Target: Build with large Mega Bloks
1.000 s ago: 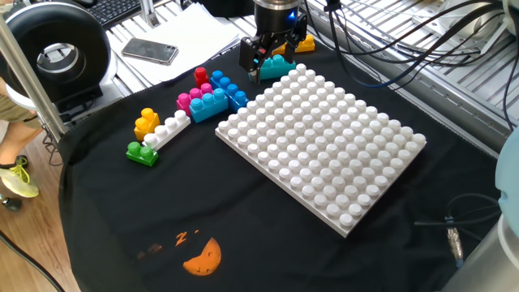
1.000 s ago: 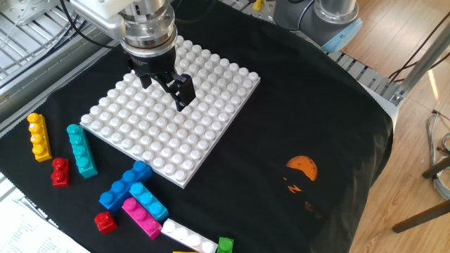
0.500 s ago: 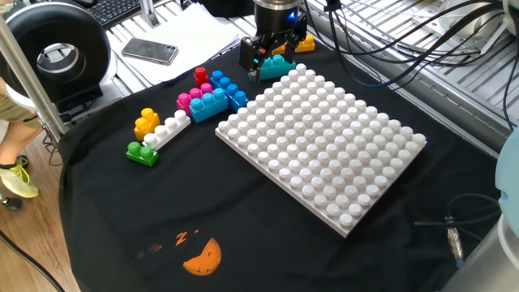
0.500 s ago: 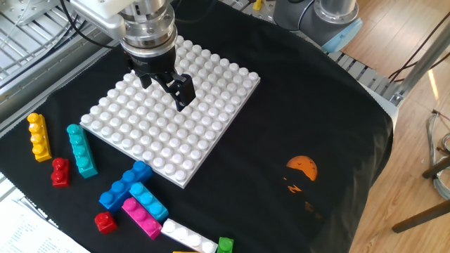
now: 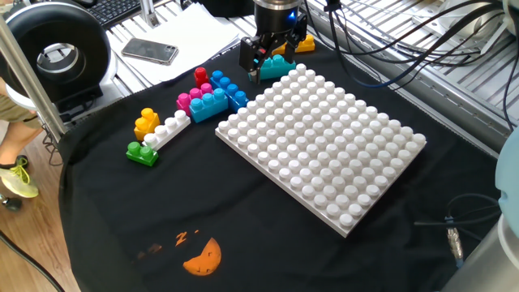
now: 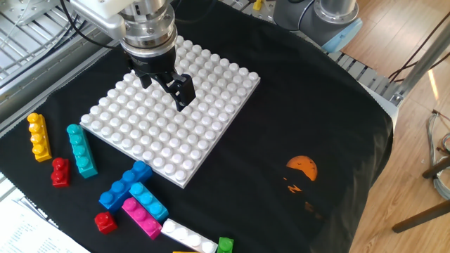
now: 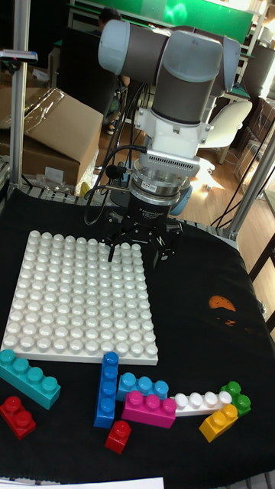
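Note:
My gripper hangs open and empty above the white baseplate, clear of its studs; it also shows in one fixed view as the gripper and in the tall view as the gripper. The Mega Bloks lie loose on the black cloth beside the plate: a teal brick, a yellow brick, a red brick, and a cluster of blue, light blue, pink, white and green bricks. No brick stands on the baseplate.
An orange print marks the cloth near its front edge. A phone and a round black device sit beyond the cloth. Cables run behind the plate. A cardboard box stands behind the arm.

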Action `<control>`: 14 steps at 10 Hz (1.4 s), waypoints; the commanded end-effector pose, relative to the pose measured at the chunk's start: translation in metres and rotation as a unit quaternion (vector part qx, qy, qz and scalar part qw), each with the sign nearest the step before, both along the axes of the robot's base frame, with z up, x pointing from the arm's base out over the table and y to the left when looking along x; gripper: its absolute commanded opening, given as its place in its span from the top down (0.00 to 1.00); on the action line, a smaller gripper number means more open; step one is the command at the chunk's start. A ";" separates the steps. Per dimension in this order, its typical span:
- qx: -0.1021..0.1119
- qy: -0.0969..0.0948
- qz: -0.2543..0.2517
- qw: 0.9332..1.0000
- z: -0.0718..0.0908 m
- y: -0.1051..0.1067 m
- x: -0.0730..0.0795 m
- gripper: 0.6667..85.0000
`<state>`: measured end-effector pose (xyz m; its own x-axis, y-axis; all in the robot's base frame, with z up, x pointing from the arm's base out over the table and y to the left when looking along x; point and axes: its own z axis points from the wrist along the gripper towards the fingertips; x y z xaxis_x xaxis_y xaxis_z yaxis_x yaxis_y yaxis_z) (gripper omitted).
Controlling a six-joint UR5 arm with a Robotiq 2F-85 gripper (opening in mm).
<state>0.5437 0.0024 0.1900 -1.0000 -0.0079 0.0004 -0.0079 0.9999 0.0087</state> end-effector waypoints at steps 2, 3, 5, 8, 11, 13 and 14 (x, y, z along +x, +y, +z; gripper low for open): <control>0.053 -0.115 -0.004 0.992 0.005 0.031 0.057 0.09; 0.054 -0.123 -0.009 0.991 0.002 0.034 0.057 0.09; 0.050 -0.122 0.008 0.991 0.000 0.032 0.055 0.09; 0.032 -0.110 0.011 0.993 0.000 0.027 0.062 0.36; 0.016 -0.102 0.199 0.975 -0.030 0.013 0.054 0.49; 0.007 -0.098 0.295 0.950 -0.029 -0.013 0.059 0.42; -0.001 -0.092 0.328 0.940 -0.027 -0.029 0.062 0.39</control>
